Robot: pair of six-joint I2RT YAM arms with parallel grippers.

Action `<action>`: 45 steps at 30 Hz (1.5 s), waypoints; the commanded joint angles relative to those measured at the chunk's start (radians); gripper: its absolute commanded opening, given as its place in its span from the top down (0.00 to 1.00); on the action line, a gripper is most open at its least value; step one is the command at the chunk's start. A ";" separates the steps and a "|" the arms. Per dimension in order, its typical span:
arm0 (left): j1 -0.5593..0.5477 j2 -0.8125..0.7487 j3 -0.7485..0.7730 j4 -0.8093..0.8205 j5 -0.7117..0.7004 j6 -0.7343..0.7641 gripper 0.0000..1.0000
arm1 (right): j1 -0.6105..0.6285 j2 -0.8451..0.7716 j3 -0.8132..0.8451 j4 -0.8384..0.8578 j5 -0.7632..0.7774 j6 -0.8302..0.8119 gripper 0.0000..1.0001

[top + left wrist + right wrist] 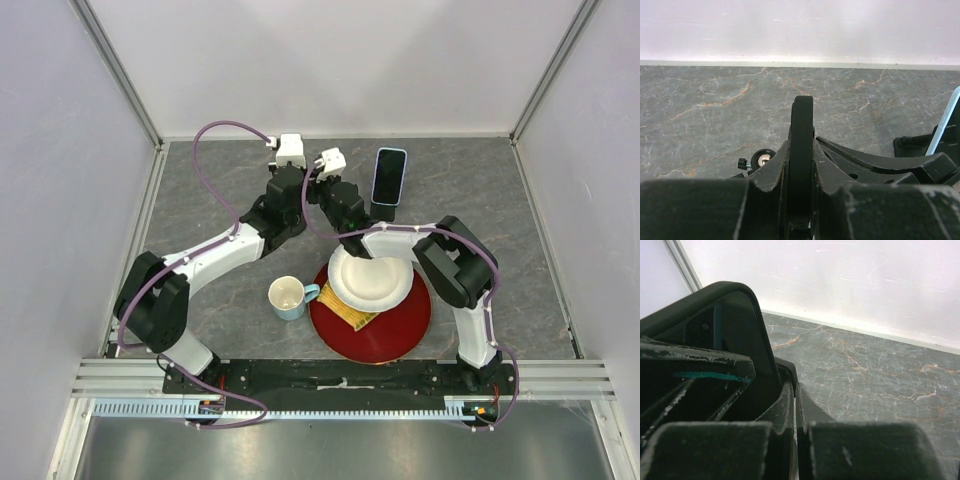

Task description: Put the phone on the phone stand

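The phone stand, dark with a light blue edge, stands tilted at the back right of the table, apart from both grippers. Its blue edge shows at the right of the left wrist view, above a dark block. The black phone is between the two grippers and mostly hidden from above. My left gripper is shut on the thin upright phone. My right gripper is shut, its tips closed on nothing beside the phone.
A light blue cup stands left of a red plate that carries a white paper plate and a yellow packet. The white back wall and metal frame posts close the table in.
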State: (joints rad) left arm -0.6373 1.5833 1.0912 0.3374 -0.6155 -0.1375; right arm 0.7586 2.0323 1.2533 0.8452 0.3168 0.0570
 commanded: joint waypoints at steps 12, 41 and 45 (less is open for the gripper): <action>0.042 0.052 0.056 -0.107 -0.329 -0.091 0.98 | 0.134 -0.096 -0.098 0.198 0.215 -0.187 1.00; 0.100 -0.322 -0.277 0.025 0.367 0.067 0.98 | -0.328 -0.135 -0.025 -0.009 -1.155 0.015 0.22; 0.111 -0.373 -0.280 -0.041 0.452 0.062 0.98 | -0.321 -0.065 0.043 0.046 -1.312 0.102 0.13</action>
State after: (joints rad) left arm -0.5312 1.2766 0.8120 0.3145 -0.3096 -0.1066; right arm 0.4290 1.9034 1.2095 0.8478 -0.7124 0.1062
